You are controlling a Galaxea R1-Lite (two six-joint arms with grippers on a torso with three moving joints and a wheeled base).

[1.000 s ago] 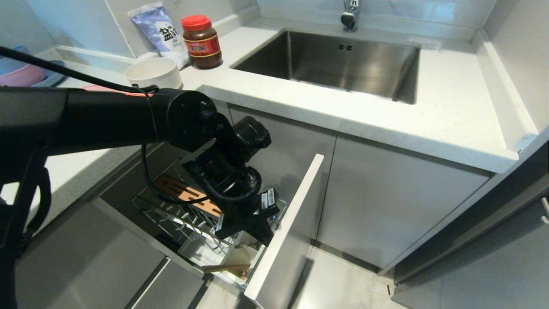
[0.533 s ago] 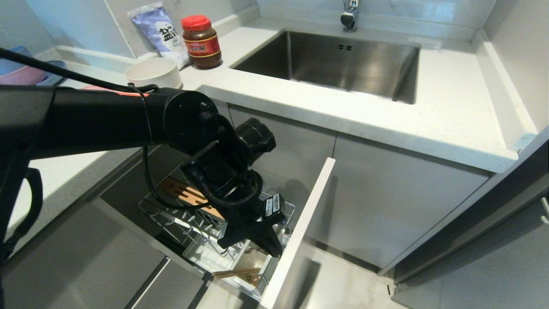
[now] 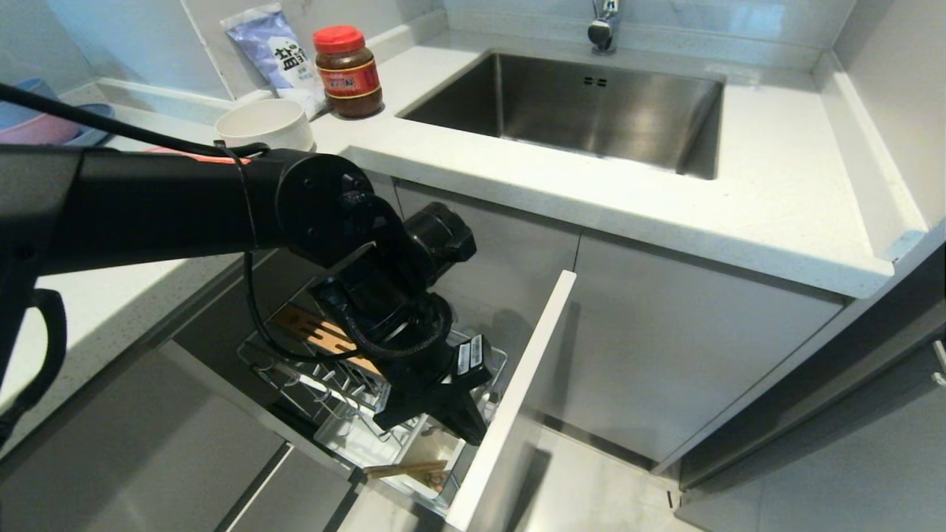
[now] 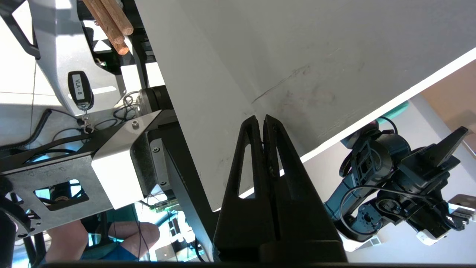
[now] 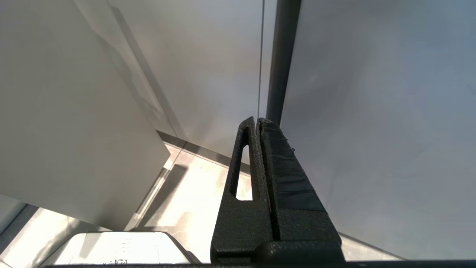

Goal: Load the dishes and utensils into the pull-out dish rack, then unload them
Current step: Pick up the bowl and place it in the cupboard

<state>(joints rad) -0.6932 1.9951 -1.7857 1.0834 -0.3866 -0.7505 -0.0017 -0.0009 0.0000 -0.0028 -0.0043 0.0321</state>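
Left gripper [image 4: 263, 121] — jaws closed, empty — against the pull-out dish rack [image 3: 355, 399] front panel [image 3: 510, 399]; tips may slip off the smooth panel, stalling the rack

Head cam: high, looking down over left gripper [image 3: 473, 432] into rack [image 3: 325, 377] below the counter. Left wrist cam: behind its pressed-together fingers, tips right at front panel [image 4: 260, 67], chopsticks [image 4: 111, 22] off to one side. Right wrist cam: behind right gripper [image 5: 256, 121], near cabinet fronts. Head and left wrist share panel, chopsticks.
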